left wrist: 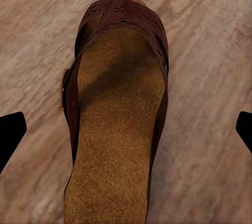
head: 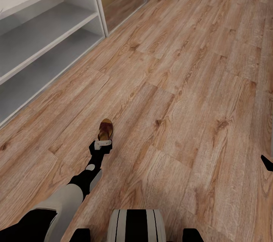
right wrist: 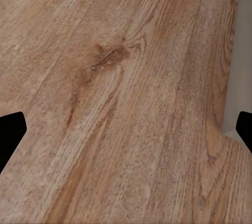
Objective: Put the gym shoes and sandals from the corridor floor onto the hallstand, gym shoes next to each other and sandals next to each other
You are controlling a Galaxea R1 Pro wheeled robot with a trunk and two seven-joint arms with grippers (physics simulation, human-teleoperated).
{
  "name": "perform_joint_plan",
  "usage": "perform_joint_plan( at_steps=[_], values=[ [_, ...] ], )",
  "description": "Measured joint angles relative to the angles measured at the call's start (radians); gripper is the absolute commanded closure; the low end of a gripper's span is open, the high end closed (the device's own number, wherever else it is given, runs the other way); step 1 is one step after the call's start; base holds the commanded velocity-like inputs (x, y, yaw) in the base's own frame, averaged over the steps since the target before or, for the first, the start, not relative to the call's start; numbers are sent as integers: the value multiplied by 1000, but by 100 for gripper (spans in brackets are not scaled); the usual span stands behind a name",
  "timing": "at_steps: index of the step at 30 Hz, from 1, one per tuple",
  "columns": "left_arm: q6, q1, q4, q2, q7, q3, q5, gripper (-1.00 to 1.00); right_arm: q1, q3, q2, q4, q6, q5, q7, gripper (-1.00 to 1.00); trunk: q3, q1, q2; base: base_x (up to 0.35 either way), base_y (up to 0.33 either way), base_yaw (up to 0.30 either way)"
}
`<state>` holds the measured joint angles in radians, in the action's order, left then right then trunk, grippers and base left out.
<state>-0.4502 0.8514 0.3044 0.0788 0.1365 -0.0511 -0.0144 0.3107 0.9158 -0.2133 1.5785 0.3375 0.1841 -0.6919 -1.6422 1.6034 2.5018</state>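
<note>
In the head view, one sandal (head: 105,129) is lying on the wood-grain corridor floor (head: 189,83) directly ahead of the left gripper (head: 103,144), with the grey-white hallstand (head: 41,37) standing at 10 o'clock. The left wrist view is showing what the head view cannot: a perforated dark-brown strap, a grainy tan footbed, and the jaws spread wide on either side of the sandal (left wrist: 118,113). The right gripper (right wrist: 126,129) is hanging over bare knotted planks, its jaws likewise spread apart.
</note>
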Motion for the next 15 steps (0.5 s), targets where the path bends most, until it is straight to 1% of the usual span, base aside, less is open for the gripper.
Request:
perform_joint_plan(
  at_steps=[8, 15],
  values=[
    [-2, 0, -1, 4, 0, 0, 0, -100, 0, 0, -1, 0, 0, 0, 0, -100, -6, 0, 0, 0, 0, 0],
    [-2, 0, -1, 0, 0, 0, 0, -100, 1, 0, -1, 0, 0, 0, 1, -100, -16, 0, 0, 0, 0, 0]
  ],
)
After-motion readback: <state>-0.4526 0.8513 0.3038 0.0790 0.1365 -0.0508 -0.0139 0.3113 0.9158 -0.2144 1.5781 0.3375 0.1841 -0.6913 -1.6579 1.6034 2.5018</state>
